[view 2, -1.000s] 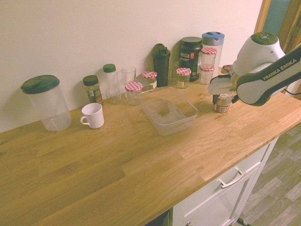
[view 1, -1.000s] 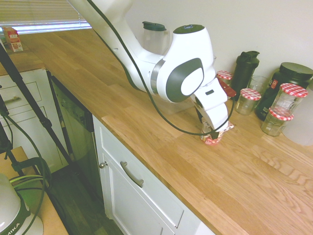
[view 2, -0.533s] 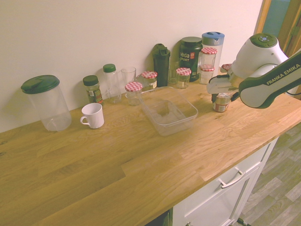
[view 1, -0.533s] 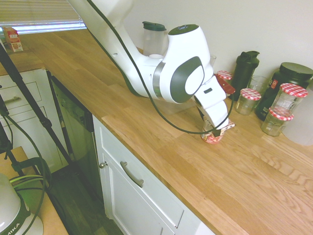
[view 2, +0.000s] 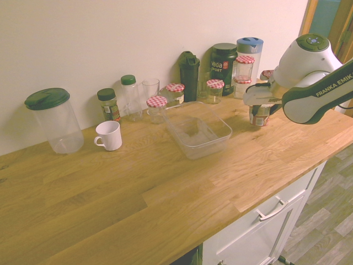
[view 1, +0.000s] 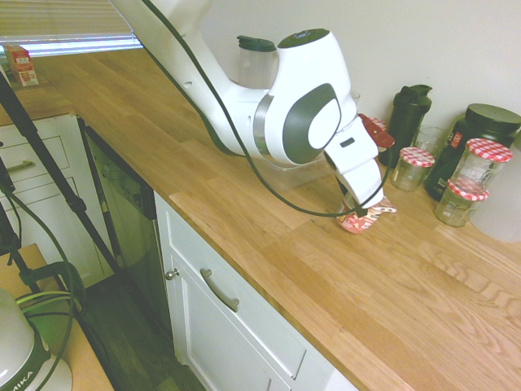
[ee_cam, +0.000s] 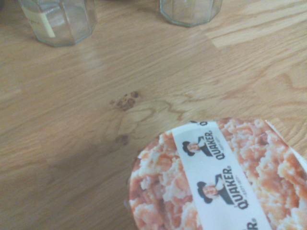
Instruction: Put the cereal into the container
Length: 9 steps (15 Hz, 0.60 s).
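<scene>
Gripping the cereal (view 1: 365,218), the end effector (view 1: 358,210) is closed on the small red-and-white cup, fingers pinched on its sides. Cup is tilted in the first exterior view and looks clear of the tabletop (view 1: 423,301) (gap under it shows better in the second exterior view, where the cereal (view 2: 258,115) hangs below the white hand). Wrist view has the cup lid (ee_cam: 216,177) close up: brown cereal print with a white Quaker band across it, wood grain and two glass jar bases beyond. The container (view 2: 197,129), a clear shallow tub, sits on the tabletop near the cup, not touching it, toward the white mug (view 2: 108,135). Jars with red-checked lids (view 1: 479,165) and a black shaker bottle (view 1: 406,115) stand along the wall behind the end effector.
</scene>
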Tool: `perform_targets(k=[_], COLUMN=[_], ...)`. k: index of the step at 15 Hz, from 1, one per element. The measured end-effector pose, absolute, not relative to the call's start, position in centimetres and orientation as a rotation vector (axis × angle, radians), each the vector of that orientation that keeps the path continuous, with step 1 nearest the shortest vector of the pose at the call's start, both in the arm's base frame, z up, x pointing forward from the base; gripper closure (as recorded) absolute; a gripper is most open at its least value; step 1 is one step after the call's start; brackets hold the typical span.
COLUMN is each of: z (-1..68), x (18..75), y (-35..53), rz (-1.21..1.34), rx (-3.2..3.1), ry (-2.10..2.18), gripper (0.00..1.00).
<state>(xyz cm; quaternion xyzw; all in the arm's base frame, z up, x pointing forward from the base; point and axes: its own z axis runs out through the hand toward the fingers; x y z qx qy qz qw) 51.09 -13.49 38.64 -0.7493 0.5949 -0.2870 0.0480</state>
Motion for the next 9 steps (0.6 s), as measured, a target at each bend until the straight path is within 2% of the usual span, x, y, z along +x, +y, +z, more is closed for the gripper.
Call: perform_targets(k=[4,9], z=[42.9,48.4], x=[49.6,46.9], y=[-10.1,2.7], rz=[-0.976,-1.139], rx=[-2.246,-2.234], ry=[1.812,1.783], gripper=[1.00,1.00])
